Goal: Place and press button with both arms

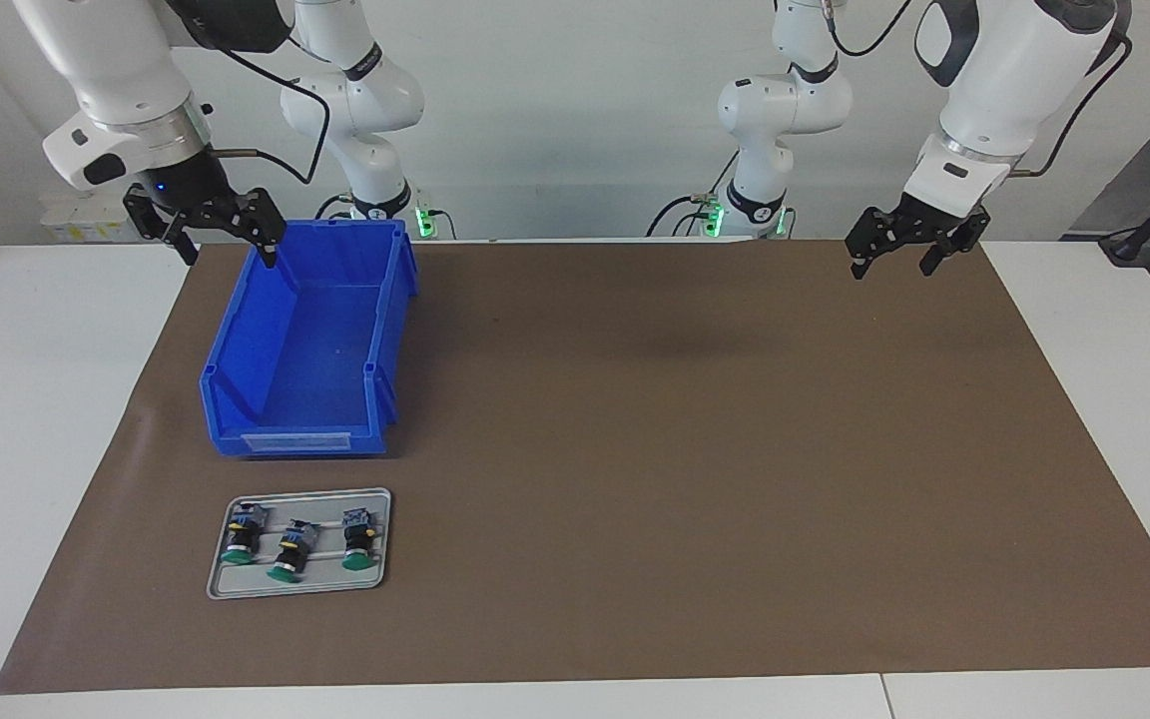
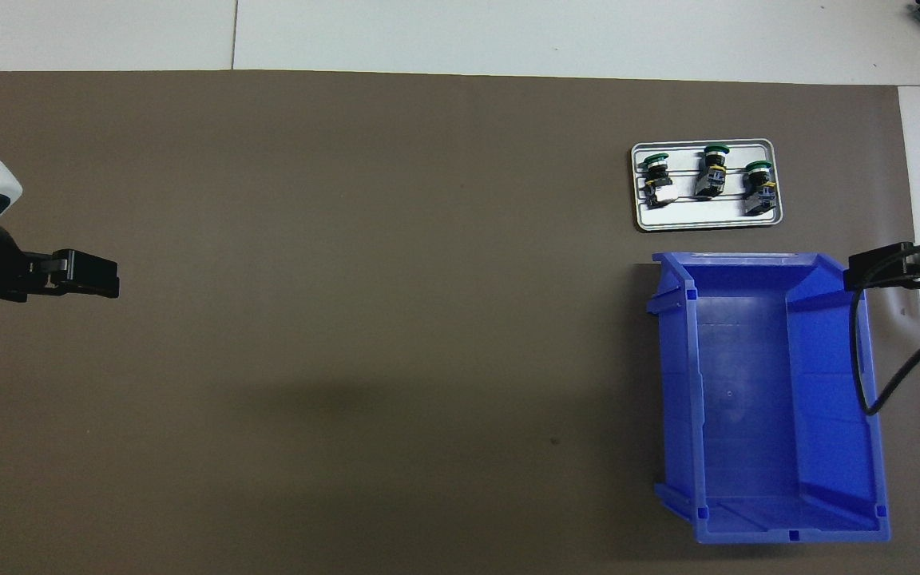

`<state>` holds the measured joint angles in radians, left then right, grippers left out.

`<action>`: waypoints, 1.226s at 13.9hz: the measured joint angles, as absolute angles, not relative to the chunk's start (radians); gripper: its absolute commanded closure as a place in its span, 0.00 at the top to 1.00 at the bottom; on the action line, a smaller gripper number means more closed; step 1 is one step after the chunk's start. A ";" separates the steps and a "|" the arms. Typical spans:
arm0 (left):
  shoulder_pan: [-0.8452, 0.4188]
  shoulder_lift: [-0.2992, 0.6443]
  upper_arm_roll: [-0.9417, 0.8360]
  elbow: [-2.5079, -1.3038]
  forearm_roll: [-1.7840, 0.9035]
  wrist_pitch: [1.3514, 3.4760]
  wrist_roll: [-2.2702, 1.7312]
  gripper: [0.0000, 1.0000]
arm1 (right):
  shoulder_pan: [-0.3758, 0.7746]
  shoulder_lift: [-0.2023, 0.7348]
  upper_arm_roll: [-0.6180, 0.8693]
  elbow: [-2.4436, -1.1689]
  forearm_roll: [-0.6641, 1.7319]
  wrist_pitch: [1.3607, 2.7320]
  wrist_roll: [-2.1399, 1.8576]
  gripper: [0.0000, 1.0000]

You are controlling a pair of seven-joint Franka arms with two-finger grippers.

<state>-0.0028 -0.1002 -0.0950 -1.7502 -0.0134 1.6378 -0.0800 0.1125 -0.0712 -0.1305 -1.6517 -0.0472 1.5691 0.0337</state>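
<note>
Three green-capped buttons lie on their sides in a row on a small grey tray point(image 1: 236, 584) point(image 2: 707, 220): one point(image 1: 241, 534) point(image 2: 757, 188), a middle one point(image 1: 290, 549) point(image 2: 711, 172) and a third point(image 1: 360, 539) point(image 2: 656, 180). The tray lies farther from the robots than the blue bin, toward the right arm's end. My right gripper point(image 1: 226, 248) point(image 2: 875, 271) hangs open and holds nothing, over the bin's outer rim. Over the brown mat at the left arm's end, my left gripper point(image 1: 892, 268) point(image 2: 101, 275) is open with nothing in it.
An empty blue bin point(image 1: 320, 350) point(image 2: 747, 399) stands on the brown mat point(image 1: 635, 449) point(image 2: 388, 279) between the tray and the right arm's base. White tabletop borders the mat on three sides.
</note>
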 measured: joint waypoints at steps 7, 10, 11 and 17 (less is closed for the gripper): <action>-0.003 -0.100 -0.095 -1.750 -0.013 1.638 -0.080 1.00 | 0.109 -0.070 -0.134 -1.651 -0.047 1.564 0.034 1.00; -0.003 -0.100 -0.095 -1.750 -0.013 1.638 -0.080 1.00 | 0.098 -0.070 -0.137 -1.651 -0.047 1.564 0.034 1.00; -0.003 -0.100 -0.095 -1.750 -0.013 1.638 -0.080 1.00 | 0.098 -0.070 -0.137 -1.652 -0.047 1.564 0.033 1.00; -0.003 -0.100 -0.095 -1.750 -0.013 1.638 -0.080 1.00 | 0.091 -0.072 -0.140 -1.684 -0.047 1.623 0.033 1.00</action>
